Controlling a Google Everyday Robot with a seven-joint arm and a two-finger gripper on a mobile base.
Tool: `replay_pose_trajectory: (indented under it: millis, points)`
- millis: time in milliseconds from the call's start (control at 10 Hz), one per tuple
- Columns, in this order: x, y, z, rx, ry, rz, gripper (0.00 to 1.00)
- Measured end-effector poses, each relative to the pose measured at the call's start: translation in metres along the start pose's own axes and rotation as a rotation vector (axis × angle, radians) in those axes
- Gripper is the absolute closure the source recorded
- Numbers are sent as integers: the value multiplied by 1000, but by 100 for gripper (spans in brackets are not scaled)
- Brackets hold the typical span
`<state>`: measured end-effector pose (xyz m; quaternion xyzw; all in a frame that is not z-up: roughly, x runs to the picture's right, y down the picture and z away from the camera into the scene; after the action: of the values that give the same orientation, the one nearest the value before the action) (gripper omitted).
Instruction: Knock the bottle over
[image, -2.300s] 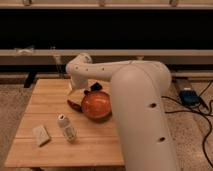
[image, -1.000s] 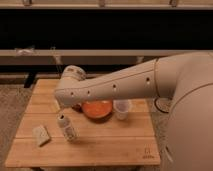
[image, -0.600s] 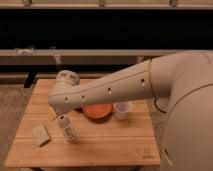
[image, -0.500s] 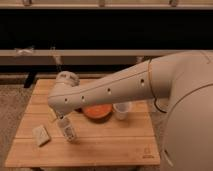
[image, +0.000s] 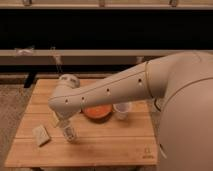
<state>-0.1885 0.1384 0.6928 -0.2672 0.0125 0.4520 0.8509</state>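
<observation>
Bottle (image: 69, 133) upright, right below jaws (image: 64, 121).

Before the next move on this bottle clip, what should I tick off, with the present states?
1. Bottle not yet toppled, upright under the arm: ok.
2. Hand up at the bottle's top, at the table's left front: ok.
3. Contact between hand and bottle: cannot tell.
4. Orange bowl apart from the bottle: ok.
5. Plastic cup standing right of the bowl: ok.
6. Beige box lies left of the bottle, in a possible fall path: cannot tell.
</observation>
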Motion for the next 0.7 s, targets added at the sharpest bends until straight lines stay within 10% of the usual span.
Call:
replay_pose_trajectory:
  millis: [700]
  points:
    - [-10, -65, 17, 60, 10, 140, 20]
